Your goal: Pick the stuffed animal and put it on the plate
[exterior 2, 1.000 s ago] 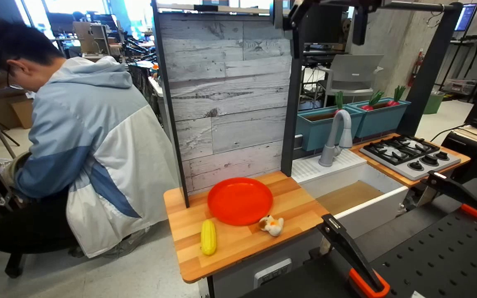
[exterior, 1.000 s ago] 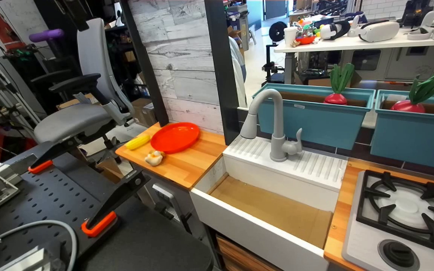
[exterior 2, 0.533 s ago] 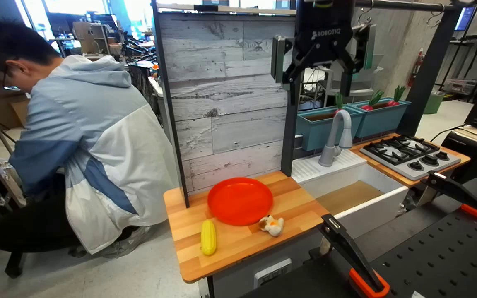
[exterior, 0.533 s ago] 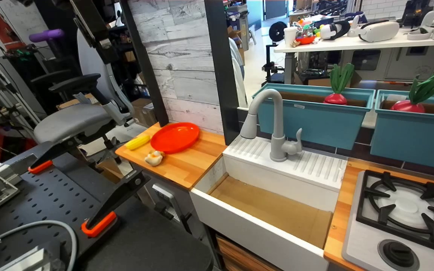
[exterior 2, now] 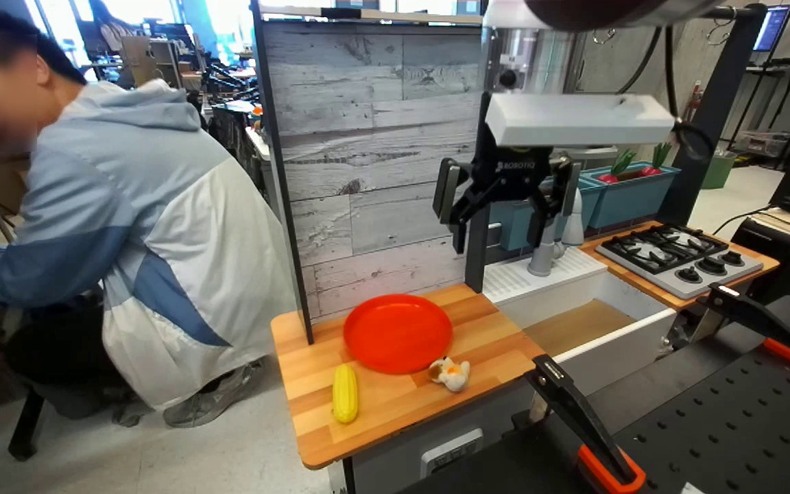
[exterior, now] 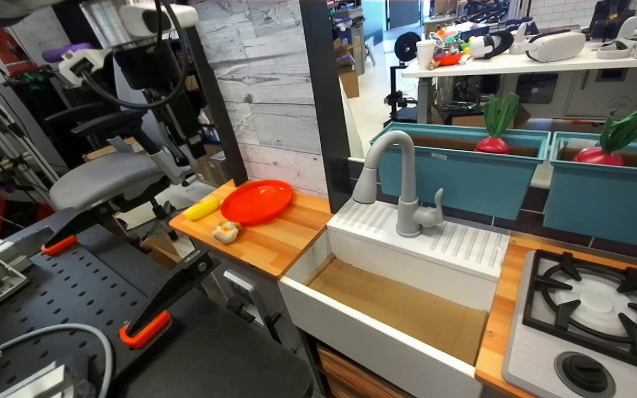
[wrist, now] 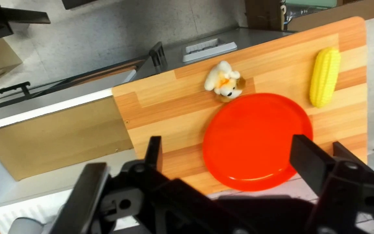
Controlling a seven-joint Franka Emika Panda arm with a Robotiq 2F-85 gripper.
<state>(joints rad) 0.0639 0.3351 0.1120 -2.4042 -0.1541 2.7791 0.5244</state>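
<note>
- Stuffed animal point(wrist: 221, 76): on the tabletop point(exterior 2: 395, 429), just beside the rim of the plate point(wrist: 255, 143), lying where it lay half a second ago. Its head is toward the plate in the wrist view; whether the two touch I cannot tell.
- The plate, glossy and red-orange, has kept its place. So has the yellow corn point(wrist: 325, 78), near the plate but apart from it.
- Hand point(exterior 2: 501, 235): here is the main change. A second ago only its lower parts showed at the top edge of an exterior view, and half a second ago it hung higher than now. It has come down in front of the edge of the plank panel point(exterior 2: 374, 171), and now covers parts of the nearer planter point(exterior 2: 513, 223) and the faucet point(exterior 2: 573, 226).
- Its fingers point(wrist: 308, 161) stand spread, well apart, much as they did half a second ago; it is above the tabletop, well apart from the stuffed animal. In the wrist view the plate shows between the fingers, one of them in front of its rim.
- More of the arm point(exterior: 105, 25) shows too: a white housing point(exterior 2: 577, 120) has entered both exterior views, and the arm hides more of the back of the chair point(exterior: 105, 177) than before.
- A person point(exterior 2: 169, 226) crouches as before in a blue and white jacket, but the head is higher and the face is now a blur.
</note>
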